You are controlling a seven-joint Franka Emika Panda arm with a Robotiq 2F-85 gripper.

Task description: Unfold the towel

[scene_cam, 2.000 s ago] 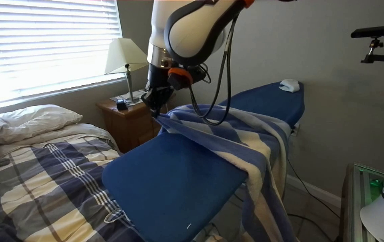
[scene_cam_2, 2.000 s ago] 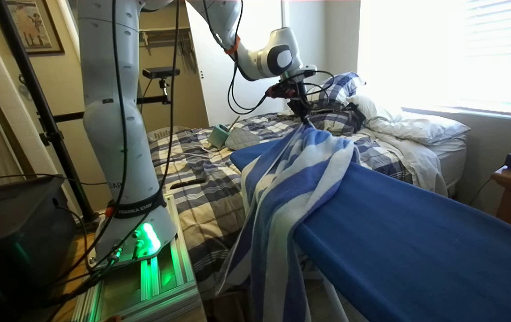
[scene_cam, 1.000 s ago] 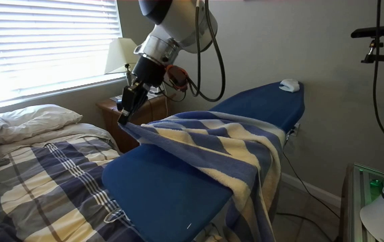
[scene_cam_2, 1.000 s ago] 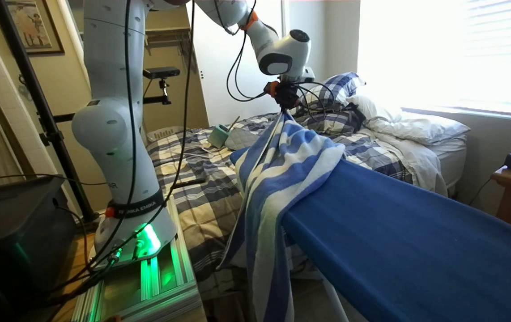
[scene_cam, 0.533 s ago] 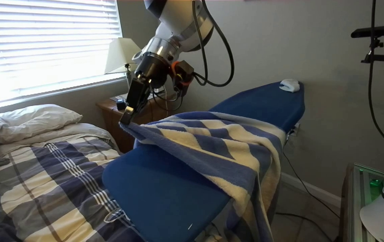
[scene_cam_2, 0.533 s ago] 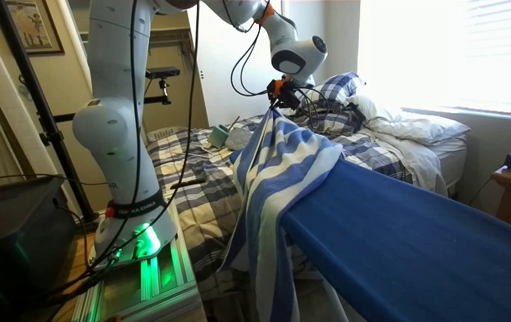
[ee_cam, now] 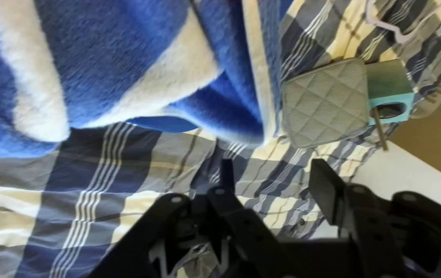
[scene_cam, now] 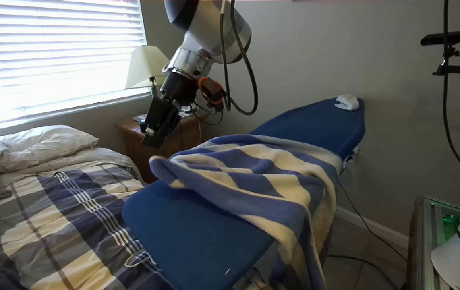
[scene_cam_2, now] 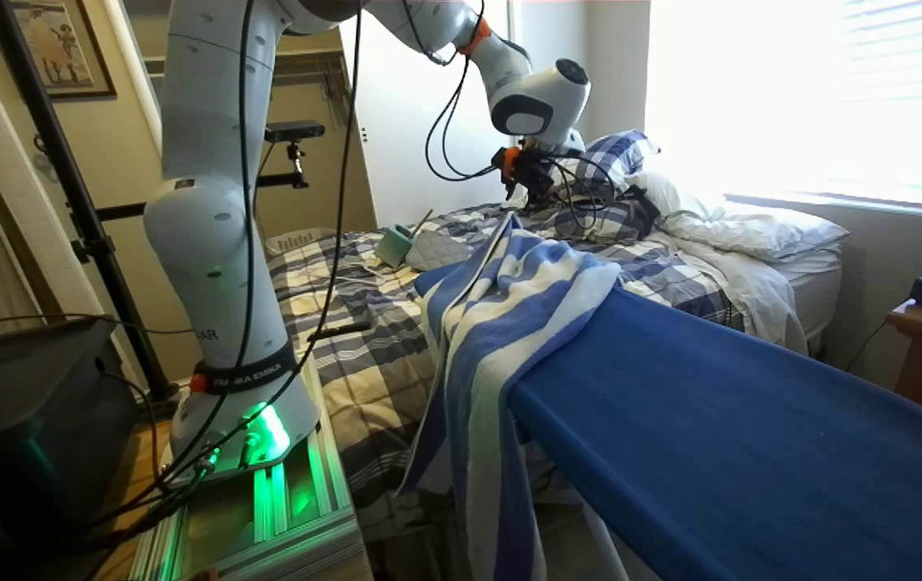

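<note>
The blue board is crossed by the towel, which is partly spread between the board's blunt end and its tapered end. The unfolding is judged to be about midway: the board's width is spanned, but wrinkles and overlapped layers remain to be drawn out, and the length hung below one long edge of the board is bunched. The long axis, as suggested by the stripes, is set crosswise to the board, with the hanging end pointed down; the full outline is hidden by folds. Near the board's opposite long edge the gripper is held up, its jaws set apart with nothing clasped between them. Below the gripper, and apart from it, one corner of the towel is seen loose and raised, pointed outward across that edge.
</note>
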